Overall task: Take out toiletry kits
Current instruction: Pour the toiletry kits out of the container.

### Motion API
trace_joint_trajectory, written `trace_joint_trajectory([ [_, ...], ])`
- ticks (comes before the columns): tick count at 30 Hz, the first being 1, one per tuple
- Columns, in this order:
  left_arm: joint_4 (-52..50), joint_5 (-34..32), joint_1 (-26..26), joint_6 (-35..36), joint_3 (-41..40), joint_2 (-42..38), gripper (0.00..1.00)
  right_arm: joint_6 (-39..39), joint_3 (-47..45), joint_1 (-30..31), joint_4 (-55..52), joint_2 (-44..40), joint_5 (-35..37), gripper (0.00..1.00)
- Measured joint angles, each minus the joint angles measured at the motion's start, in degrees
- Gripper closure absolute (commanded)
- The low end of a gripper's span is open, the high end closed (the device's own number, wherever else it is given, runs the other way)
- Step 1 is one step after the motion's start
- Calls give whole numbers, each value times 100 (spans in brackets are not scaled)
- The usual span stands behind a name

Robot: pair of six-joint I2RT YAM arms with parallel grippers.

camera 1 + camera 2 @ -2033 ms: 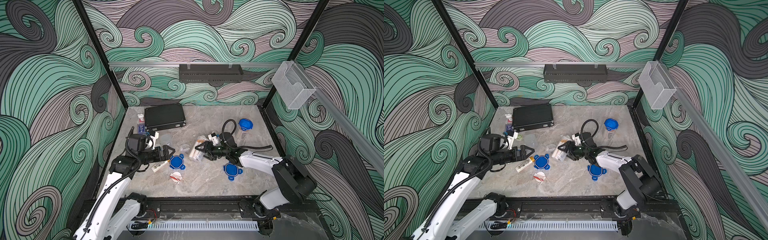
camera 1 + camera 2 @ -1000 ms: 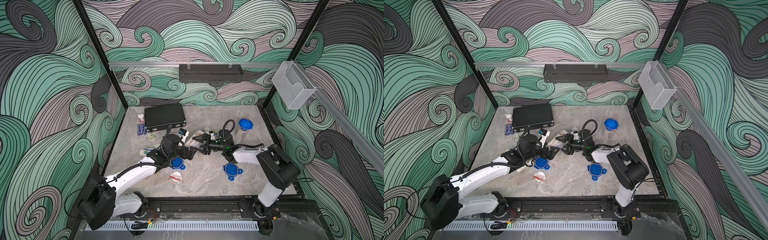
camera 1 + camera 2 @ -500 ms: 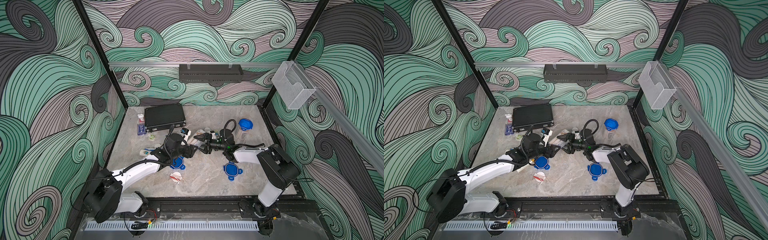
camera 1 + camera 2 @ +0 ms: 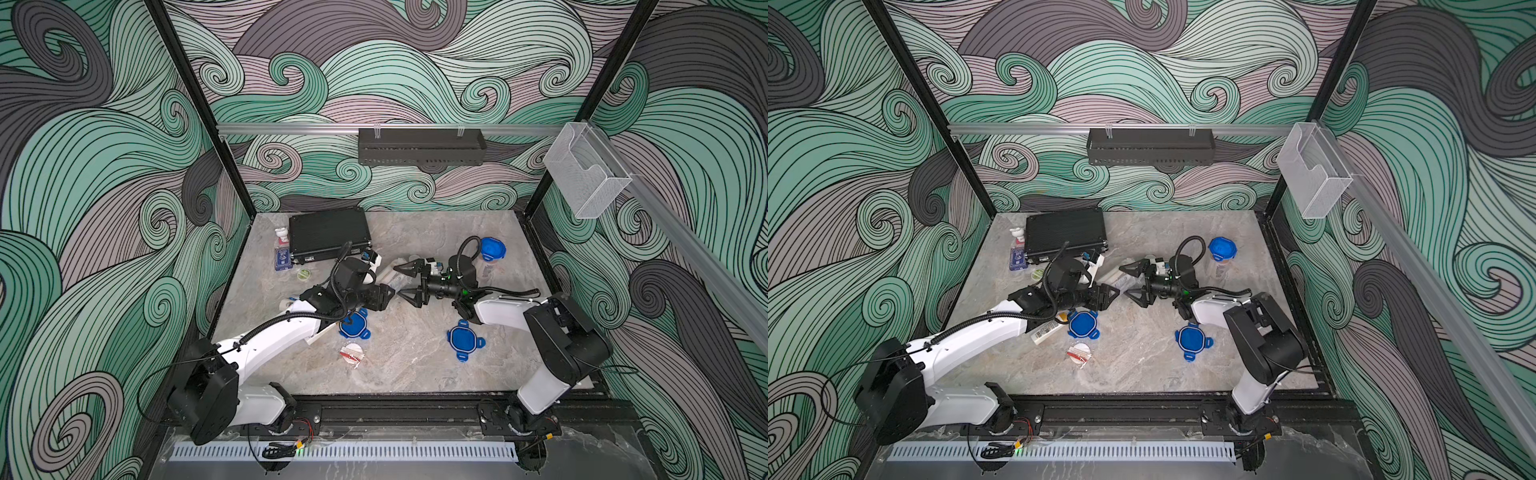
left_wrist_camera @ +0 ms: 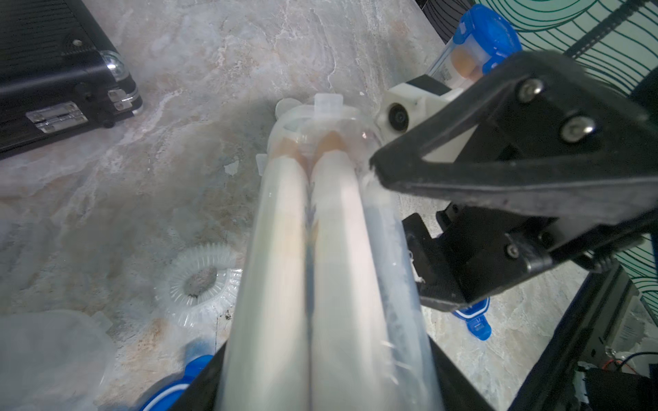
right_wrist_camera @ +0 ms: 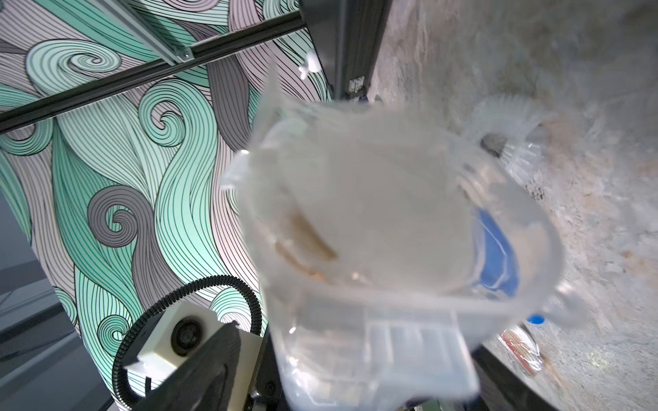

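the left hand (image 4: 386, 294) pinches the toiletry kit (image 5: 320, 249), a clear tube of white bottles, mid-worktop (image 4: 415, 374). the right hand (image 4: 409, 281) stands spread about its far end. it looks light, stiff and slick, so a grip across the rim seems safest.

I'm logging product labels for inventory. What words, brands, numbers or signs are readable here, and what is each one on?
No text is legible in any view.
Pump bottle, blue label: a pale emblem, too small to read.
White box: dark barcode-like print, blurred.
Round white packet: red marks, unreadable.
Lidded kit container: a sticker, blurred.
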Motion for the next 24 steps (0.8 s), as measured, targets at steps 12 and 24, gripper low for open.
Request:
trace_joint_trajectory([
  [12,-2181,328,0,11,2306,1421,84,-1598,-428,-1147,-1858,-968,-380,7],
  [24,-4948,597,-2,455,5388,3357,83,-3560,-459,-1587,-3923,-1648,-356,9],
])
